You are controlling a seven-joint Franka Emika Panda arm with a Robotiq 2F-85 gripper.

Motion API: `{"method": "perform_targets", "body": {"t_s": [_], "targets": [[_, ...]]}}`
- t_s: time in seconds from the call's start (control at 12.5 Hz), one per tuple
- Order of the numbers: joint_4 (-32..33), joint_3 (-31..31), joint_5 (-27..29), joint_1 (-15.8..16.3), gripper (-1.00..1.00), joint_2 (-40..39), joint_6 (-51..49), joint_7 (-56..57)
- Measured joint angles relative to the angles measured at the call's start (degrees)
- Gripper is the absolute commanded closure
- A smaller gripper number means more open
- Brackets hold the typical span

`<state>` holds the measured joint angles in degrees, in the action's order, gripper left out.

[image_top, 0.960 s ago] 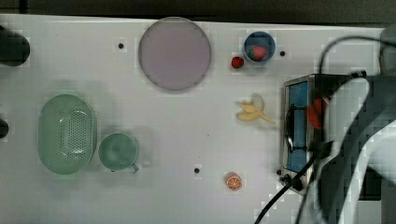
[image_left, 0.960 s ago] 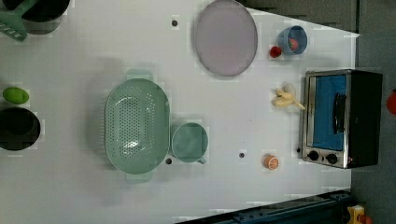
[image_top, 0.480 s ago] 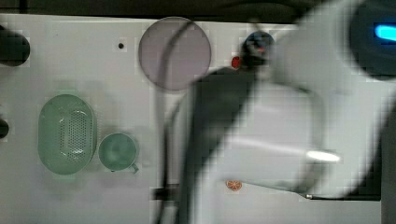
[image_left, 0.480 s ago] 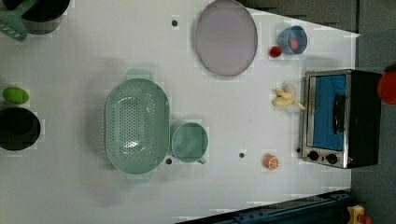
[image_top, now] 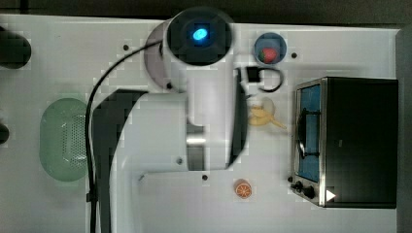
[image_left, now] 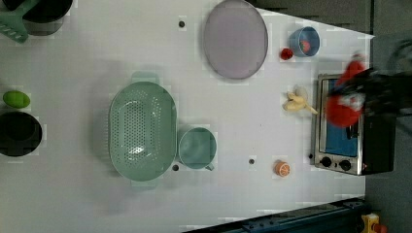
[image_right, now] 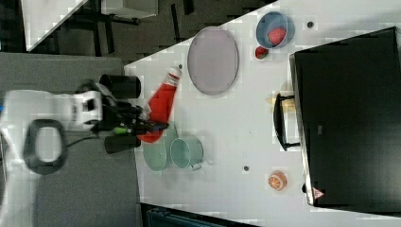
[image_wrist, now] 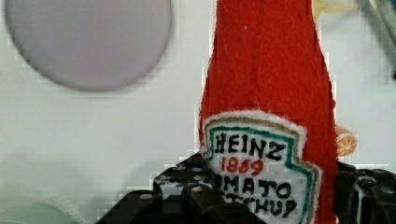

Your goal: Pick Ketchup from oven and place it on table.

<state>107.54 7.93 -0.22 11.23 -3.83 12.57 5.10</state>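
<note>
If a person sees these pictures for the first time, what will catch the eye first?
First, the red soft ketchup bottle with its white label, gripped by the black end effector and held above the white table. Next, the black toaster oven with a blue glass door at the top view's right edge, and the round grey plate beyond it.

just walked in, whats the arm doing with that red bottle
The robot arm is carrying the Ketchup bottle in its gripper, the fingers clamped around its lower body by the label. The bottle is up in the air over the table, away from the oven. It has not been set down yet, so placing it on the table is what remains.
</note>
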Motion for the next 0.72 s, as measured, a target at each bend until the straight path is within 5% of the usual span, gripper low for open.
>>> {"method": "perform_targets", "body": {"t_s": [0.32,0.72], "targets": [[14.1,0.16,-0.6,0.31,-0.27,-2.62,12.95,-0.78],[21.82,2.85,-0.22,-3.02,-0.27,-10.83,26.93,-1.23]]}}
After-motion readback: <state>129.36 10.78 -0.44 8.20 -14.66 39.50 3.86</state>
